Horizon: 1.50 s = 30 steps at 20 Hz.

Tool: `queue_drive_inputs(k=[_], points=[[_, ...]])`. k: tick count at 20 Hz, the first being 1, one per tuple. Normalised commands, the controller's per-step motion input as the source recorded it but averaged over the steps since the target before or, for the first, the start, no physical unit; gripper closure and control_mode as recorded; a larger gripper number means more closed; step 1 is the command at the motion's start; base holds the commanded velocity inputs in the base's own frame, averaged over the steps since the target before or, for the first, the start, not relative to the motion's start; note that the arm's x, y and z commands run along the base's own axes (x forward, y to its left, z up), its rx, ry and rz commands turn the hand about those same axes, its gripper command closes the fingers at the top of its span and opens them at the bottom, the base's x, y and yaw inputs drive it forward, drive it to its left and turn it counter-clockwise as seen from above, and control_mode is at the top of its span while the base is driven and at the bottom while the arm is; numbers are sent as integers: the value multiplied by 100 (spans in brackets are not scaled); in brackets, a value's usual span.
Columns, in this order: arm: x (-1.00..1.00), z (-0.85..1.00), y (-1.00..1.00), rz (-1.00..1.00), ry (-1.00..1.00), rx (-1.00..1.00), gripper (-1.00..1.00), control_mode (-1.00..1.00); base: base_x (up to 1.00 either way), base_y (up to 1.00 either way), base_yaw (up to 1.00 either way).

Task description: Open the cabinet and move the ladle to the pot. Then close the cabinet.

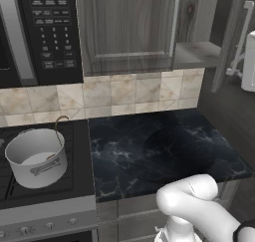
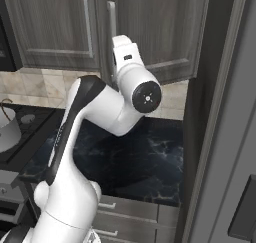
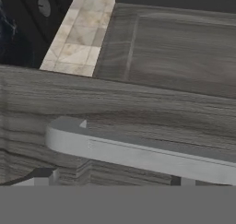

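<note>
1. Ladle (image 1: 59,129) sits in the pot (image 1: 36,157), well away from the jaws.
2. Jaws (image 3: 113,181) spread wide, straddling the right door's handle (image 3: 138,149).
3. Closing step: push the cabinet (image 2: 150,32) door home.

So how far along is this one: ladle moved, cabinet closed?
Done: the ladle sits in the pot on the stove. In hand: the open gripper is at the bar handle of the cabinet's right door, which stands open. Left: pushing that door shut.
</note>
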Motion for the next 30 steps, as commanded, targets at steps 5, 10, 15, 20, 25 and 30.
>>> queue_drive_inputs(k=[5, 10, 15, 20, 25, 30], points=[[46, 0, 57, 0, 0, -1, -100, -100, 0, 0, 0], [62, 0, 58, 0, 0, -1, -100, -100, 0, 0, 0], [67, 0, 46, 0, 0, 0, -100, -100, 0, 0, 0], [75, -14, 38, 0, 0, 0, -100, -100, 0, 0, 0], [73, -18, 22, 0, 0, 0, -100, -100, 0, 0, 0], [80, -25, 17, 0, 0, 0, -100, -100, 0, 0, 0]])
